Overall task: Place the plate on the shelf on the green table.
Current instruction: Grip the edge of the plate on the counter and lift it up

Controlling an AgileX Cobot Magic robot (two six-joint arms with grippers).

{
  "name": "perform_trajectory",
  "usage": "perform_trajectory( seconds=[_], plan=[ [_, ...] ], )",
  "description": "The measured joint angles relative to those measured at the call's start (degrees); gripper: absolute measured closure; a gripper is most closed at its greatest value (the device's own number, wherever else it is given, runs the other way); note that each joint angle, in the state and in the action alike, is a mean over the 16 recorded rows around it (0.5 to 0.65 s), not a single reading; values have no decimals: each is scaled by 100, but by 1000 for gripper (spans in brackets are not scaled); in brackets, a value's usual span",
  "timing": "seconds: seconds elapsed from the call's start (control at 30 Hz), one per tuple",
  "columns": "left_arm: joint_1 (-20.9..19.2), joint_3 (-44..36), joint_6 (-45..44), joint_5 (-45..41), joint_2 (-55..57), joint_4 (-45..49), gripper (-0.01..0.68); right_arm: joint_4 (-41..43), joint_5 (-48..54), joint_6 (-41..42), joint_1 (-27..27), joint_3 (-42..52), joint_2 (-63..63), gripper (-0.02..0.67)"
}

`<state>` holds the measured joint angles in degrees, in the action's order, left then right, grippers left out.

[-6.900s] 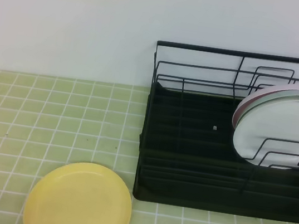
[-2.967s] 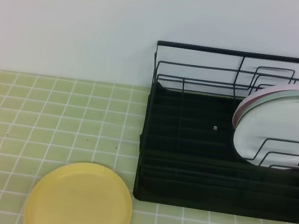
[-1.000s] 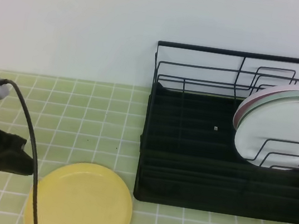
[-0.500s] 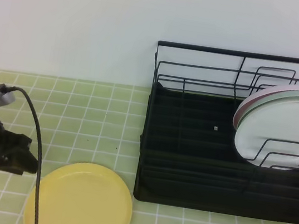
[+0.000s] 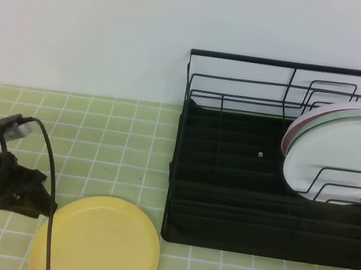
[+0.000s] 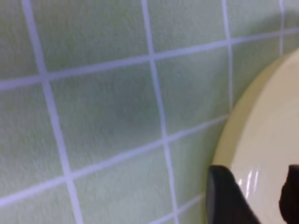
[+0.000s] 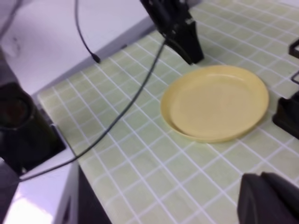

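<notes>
L gripper (image 5: 44,208) at plate edge; plate not yet racked.

Plate (image 5: 98,241), pale yellow, lies flat on green table (image 5: 105,137), front-left of shelf (image 5: 225,203) and near its corner, apart from it. L gripper low at plate's left rim; wrist view shows fingers (image 6: 226,196) spread, plate rim between them, nothing pinched. R gripper (image 7: 268,198) seen only as dark blur at frame bottom, jaws pressed together, holding nothing. White plate (image 5: 337,158) stands upright in shelf's right dividers w/ pink-rimmed plate (image 5: 295,128) behind it.
</notes>
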<state>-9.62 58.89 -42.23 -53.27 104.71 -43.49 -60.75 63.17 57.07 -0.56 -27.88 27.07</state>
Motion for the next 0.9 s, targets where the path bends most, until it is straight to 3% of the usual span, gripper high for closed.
perform_trajectory(
  seconds=[0.43,0.9],
  plan=[
    [421,124,-68,212,474,110,432,-231,83,-40,7,2,-1,652],
    [588,169,392,300,667,427,627,-224,81,-84,7,2,-1,652]
  ],
)
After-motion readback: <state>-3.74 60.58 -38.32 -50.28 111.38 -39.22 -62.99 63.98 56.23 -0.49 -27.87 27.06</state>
